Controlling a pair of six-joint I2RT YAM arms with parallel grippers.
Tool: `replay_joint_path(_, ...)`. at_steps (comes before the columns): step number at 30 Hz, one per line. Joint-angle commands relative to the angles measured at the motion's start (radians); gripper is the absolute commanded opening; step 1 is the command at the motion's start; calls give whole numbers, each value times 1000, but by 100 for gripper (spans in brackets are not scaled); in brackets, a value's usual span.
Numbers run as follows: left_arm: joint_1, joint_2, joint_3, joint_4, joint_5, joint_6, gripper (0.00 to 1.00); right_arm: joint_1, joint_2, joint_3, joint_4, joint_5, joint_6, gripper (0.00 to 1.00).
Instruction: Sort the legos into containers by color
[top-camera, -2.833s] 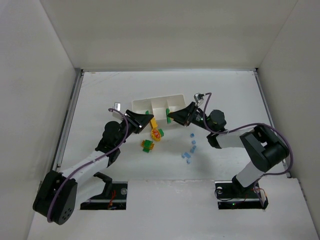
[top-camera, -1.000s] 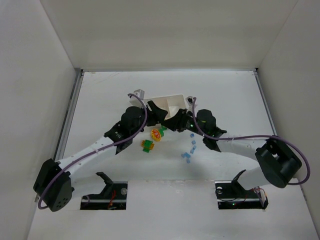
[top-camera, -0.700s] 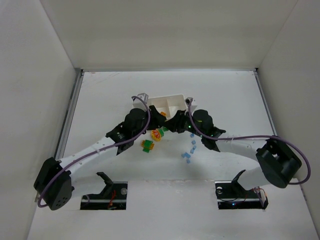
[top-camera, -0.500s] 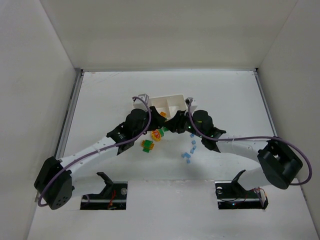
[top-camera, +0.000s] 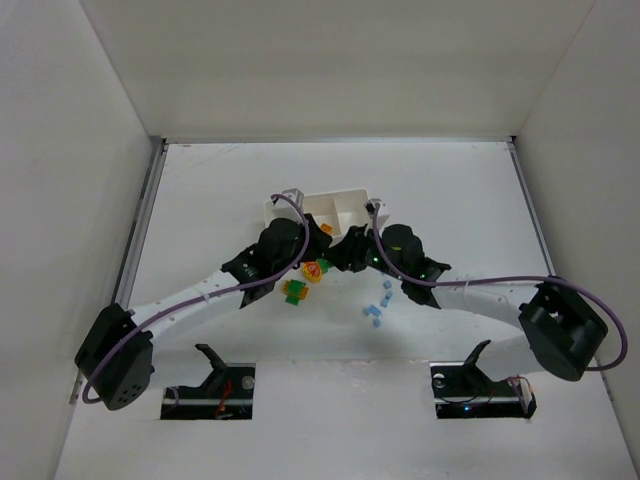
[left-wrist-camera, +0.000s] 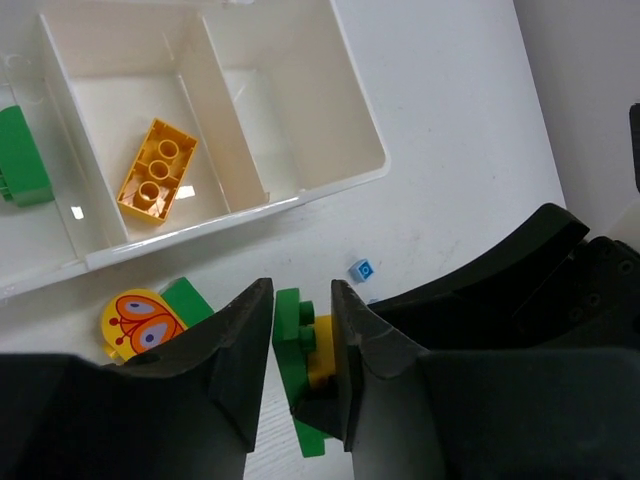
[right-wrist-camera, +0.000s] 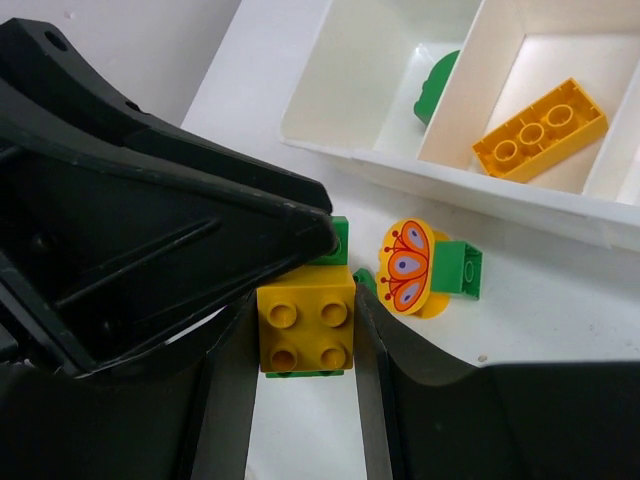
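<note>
Both grippers meet in front of the white tray (top-camera: 345, 193). My right gripper (right-wrist-camera: 305, 330) is shut on the sides of a yellow brick (right-wrist-camera: 305, 318) that sits on a green brick (right-wrist-camera: 338, 240). From the other side my left gripper (left-wrist-camera: 302, 330) has its jaws against this same cluster, one finger on the green brick (left-wrist-camera: 290, 322), the other on the yellow brick (left-wrist-camera: 320, 345). In the tray (left-wrist-camera: 290, 110) an orange brick (left-wrist-camera: 156, 172) lies in the middle compartment and a green brick (left-wrist-camera: 22, 155) in the left one. In the top view the arms hide the held cluster.
A yellow butterfly piece (right-wrist-camera: 405, 265) joined to a green brick (right-wrist-camera: 460, 270) lies just before the tray. A green-orange cluster (top-camera: 294, 290) lies nearer. Several pale blue bricks (top-camera: 383, 297) are scattered to the right. White walls enclose the table.
My left gripper has come down from over the tray to the right gripper, and its jaws have narrowed onto the green-and-yellow cluster. The right gripper kept its hold and shifted slightly left.
</note>
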Motion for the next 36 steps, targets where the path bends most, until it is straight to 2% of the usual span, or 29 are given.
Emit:
replay_joint_path(1,-15,8,9,71,10,-19,24,14,-18,41,53,13,-15,28)
replay_joint_path(6,-18,0,4,71,11,-24,13,14,-18,39,60,17,-9,29)
replay_joint_path(10,-4,-20,-9,73,4,-25,8,14,-18,37,60,17,-4,32)
replay_joint_path(15,16,-32,-26,73,1,-34,6,14,-23,36,60,17,-4,53)
replay_joint_path(19,19,-35,-32,73,2,-34,6,14,-35,28,60,19,-2,59)
replay_joint_path(23,26,-43,-37,68,1,-33,6,11,-49,19,60,19,-2,57)
replay_joint_path(28,29,-49,-39,65,1,-31,6,14,-40,22,53,19,-2,46)
replay_joint_path(30,29,-52,-39,63,-1,-28,6,14,-35,22,56,19,-2,45)
replay_joint_path(32,29,-54,-40,60,-1,-27,6,14,-32,24,54,19,-2,38)
replay_joint_path(36,33,-58,-45,56,-4,-22,6,14,-44,19,57,25,1,31)
